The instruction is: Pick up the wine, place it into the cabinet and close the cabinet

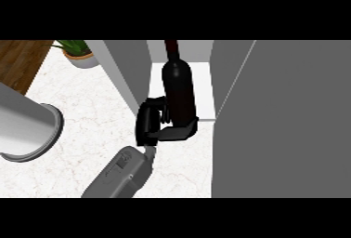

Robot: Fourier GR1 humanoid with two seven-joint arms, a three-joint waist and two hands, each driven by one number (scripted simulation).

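From the head view, the wine was a tall, dark bottle with a thin neck and a reddish top. It was held upright at the front of the open cabinet, not yet on its white shelf. The left hand was wrapped around the bottom of the bottle. A grey door filled the right side. A plant and a grey pot sat on the counter.
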